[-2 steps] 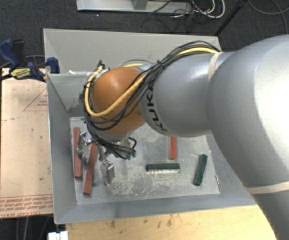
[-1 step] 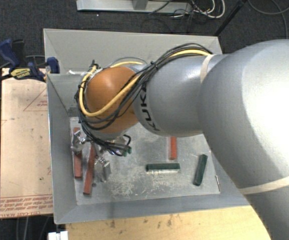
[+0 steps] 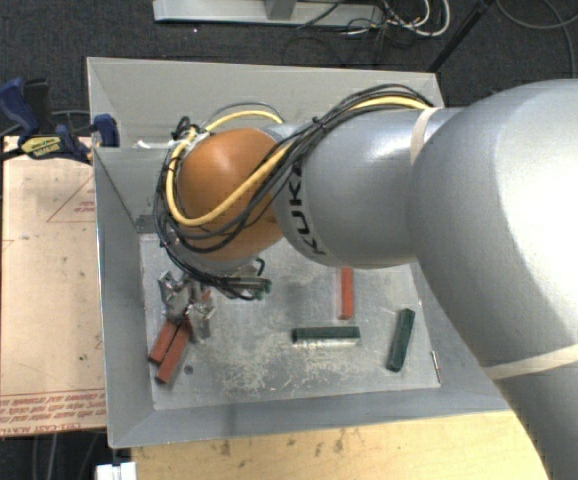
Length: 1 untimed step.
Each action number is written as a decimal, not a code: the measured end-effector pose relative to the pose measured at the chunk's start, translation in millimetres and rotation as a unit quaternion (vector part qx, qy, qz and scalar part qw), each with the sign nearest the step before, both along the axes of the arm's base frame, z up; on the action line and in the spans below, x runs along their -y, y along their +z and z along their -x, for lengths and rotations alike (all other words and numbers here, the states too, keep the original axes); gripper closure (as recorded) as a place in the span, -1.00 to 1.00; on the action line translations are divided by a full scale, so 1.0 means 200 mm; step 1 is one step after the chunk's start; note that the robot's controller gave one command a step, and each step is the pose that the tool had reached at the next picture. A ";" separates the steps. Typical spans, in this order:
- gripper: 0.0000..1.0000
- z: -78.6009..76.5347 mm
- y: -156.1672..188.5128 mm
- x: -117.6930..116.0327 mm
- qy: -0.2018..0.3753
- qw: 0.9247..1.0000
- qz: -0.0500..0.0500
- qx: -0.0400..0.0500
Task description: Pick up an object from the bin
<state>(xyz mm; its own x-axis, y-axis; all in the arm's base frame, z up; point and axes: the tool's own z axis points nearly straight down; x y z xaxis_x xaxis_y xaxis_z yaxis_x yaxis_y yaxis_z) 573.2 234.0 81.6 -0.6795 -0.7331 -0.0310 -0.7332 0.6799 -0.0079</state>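
My gripper (image 3: pixel 189 313) hangs low over the front left part of the bin floor, under the orange dome. Its metal fingers (image 3: pixel 200 320) come down right at the upper end of two red-brown sticks (image 3: pixel 170 351) that lie side by side, slanting toward the front left corner. The fingertips look close together at the sticks' top end, and whether they hold a stick I cannot make out.
A dark green bar (image 3: pixel 325 336) lies flat mid-floor. A second dark green bar (image 3: pixel 400 340) lies slanted near the right wall. A thin red stick (image 3: pixel 347 294) lies upright in the picture behind them. The arm covers the bin's back and right.
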 end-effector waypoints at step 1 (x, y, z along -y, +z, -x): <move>1.00 0.00 0.00 0.00 0.000 1.000 0.000 0.000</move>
